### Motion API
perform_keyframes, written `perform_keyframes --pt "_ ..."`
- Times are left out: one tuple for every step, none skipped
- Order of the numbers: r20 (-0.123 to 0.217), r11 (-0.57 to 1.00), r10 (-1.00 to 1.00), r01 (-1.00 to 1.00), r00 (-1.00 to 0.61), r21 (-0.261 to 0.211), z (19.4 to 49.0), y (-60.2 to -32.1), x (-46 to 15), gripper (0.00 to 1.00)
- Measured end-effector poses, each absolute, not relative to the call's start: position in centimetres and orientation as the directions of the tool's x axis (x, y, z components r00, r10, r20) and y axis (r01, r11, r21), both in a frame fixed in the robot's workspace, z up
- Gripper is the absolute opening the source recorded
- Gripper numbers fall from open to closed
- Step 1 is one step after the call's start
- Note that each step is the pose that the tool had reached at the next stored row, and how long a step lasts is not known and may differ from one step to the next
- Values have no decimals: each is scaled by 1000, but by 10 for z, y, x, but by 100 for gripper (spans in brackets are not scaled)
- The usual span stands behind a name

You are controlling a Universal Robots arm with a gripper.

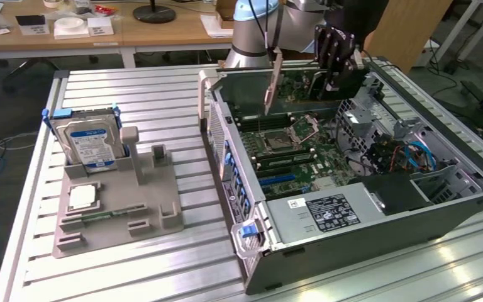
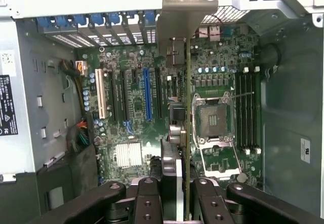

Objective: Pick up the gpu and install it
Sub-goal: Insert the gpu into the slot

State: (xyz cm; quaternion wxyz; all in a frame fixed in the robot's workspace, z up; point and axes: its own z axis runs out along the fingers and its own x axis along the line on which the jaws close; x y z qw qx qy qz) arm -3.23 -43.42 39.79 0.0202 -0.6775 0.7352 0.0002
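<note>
In the exterior view, the robot's black two-fingered hand (image 1: 341,85) hung over the far end of an open grey metal tower computer case (image 1: 376,226) lying on its side on a slatted aluminium counter (image 1: 141,270). The hand was closed narrowly on the gpu (image 1: 273,78), a thin flat circuit card with a silver metal bracket on one short end. The card stood upright on its long edge inside the opening of the case, with the bracket toward the exterior view's left. Below it lay the green motherboard (image 1: 288,148). Whether the card's lower edge touched a slot could not be told. Well apart, on the exterior view's left, a silver hard drive with a blue-and-white label (image 1: 88,143) stood upright in a grey plastic holder (image 1: 120,214).

In the wrist view, the gpu (image 2: 188,107) showed edge-on as a thin vertical line running from between the black fingers (image 2: 147,198) of the hand (image 2: 174,198) to its silver bracket at the case's slotted rear wall (image 2: 76,1). The card hung over the motherboard (image 2: 126,117), between a row of expansion slots, one of them blue (image 2: 147,95), and the square silver processor socket (image 2: 212,120).
</note>
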Motion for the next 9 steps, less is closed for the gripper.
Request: perform_keyframes --pt "-30 80 -996 -996 -79 -27 398 -434 -32 28" --pt "-30 79 -997 -997 -78 -27 398 -434 -32 28" --pt "-30 77 -997 -997 -76 -27 398 -434 -32 28" --pt "-30 75 -997 -997 -74 -27 398 -434 -32 28" --pt "-30 72 -997 -997 -71 -27 398 -434 -32 28" --pt "-30 70 -997 -997 -69 -27 397 -434 -32 28" --pt "-30 67 -997 -997 -66 -27 397 -434 -32 28" --pt "-30 64 -998 -998 -63 -27 397 -434 -32 28" --pt "-30 60 -998 -998 -59 -27 396 -434 -32 28"
